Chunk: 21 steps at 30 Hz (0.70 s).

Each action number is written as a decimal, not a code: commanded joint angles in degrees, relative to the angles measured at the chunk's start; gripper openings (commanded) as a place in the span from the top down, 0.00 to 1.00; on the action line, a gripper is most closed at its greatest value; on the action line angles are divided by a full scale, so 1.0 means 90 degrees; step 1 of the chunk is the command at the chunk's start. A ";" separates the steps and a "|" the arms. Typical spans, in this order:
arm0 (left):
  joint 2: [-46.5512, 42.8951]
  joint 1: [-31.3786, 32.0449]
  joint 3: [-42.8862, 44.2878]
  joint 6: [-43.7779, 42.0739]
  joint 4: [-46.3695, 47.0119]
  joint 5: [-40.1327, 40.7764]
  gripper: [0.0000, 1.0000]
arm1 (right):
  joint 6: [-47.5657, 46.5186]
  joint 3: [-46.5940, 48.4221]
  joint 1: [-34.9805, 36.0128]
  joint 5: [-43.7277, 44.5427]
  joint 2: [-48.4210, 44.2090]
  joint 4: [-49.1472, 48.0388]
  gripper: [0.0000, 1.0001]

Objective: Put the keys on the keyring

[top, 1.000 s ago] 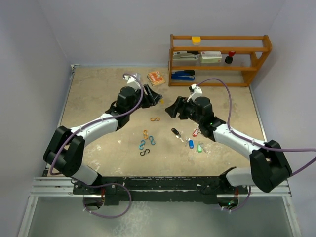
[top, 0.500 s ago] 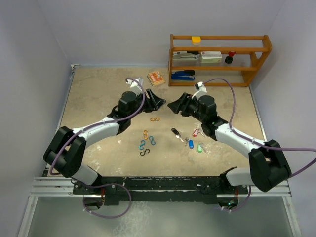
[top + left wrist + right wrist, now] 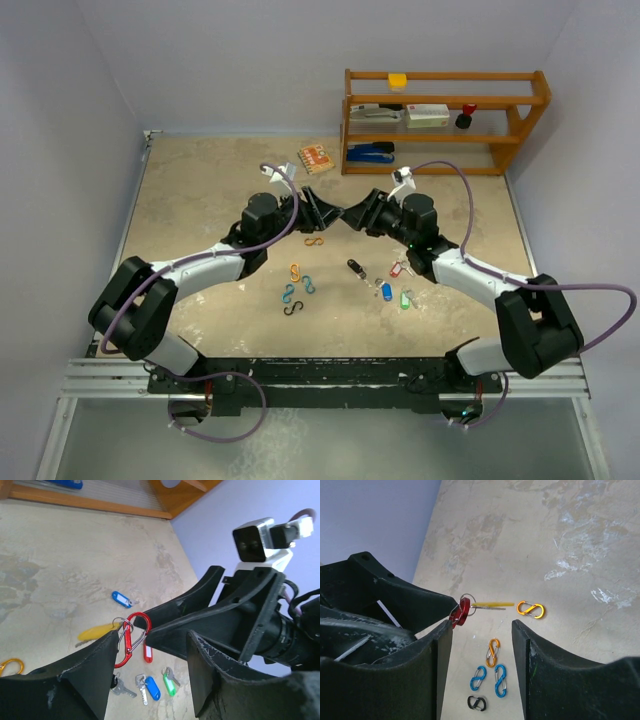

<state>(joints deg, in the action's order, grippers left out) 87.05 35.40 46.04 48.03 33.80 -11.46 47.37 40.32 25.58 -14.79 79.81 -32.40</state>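
The keyring, a red carabiner [image 3: 131, 639], hangs in the air at the tips of my left gripper [image 3: 152, 639], against its left finger. A small ring on it carries a yellow-tagged key [image 3: 97, 631]. My right gripper [image 3: 482, 625] faces it nose to nose, jaws apart. The keyring [image 3: 460, 612] sits just inside its left fingertip [image 3: 447, 630]. Other keys lie on the table below: black [image 3: 355, 268], red [image 3: 397, 268], blue [image 3: 386, 291] and green [image 3: 405, 299]. In the top view the left gripper [image 3: 322, 210] and right gripper [image 3: 352, 215] meet above the table's middle.
Several S-shaped clips lie under the grippers: two orange [image 3: 530, 609] [image 3: 493, 652], two blue [image 3: 478, 677] [image 3: 500, 680], one black [image 3: 477, 703]. A wooden shelf [image 3: 445, 120] with a stapler and boxes stands at the back right. A small orange notebook [image 3: 315, 157] lies beside it.
The left arm has moved toward the right one until their tips meet. The right gripper's jaws have narrowed. The left gripper still carries the keyring with the yellow key.
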 commanded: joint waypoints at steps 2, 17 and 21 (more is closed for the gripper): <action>-0.0170 0.0135 -0.0008 0.0068 0.0722 -0.0228 0.46 | 0.0230 -0.0065 -0.0030 -0.0246 -0.0025 -0.0517 0.48; -0.0253 0.0297 -0.0233 -0.0027 0.0823 -0.0214 0.46 | 0.0405 -0.0206 -0.0094 -0.0366 -0.0030 -0.0830 0.68; -0.0238 0.0291 -0.0188 -0.0077 0.0776 -0.0163 0.46 | 0.0428 -0.0202 -0.0098 -0.0416 -0.0025 -0.0855 0.81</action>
<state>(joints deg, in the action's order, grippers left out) 86.98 37.71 44.14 47.99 37.19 -13.02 50.54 38.54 24.99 -16.51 80.23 -36.60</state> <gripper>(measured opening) 0.536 0.230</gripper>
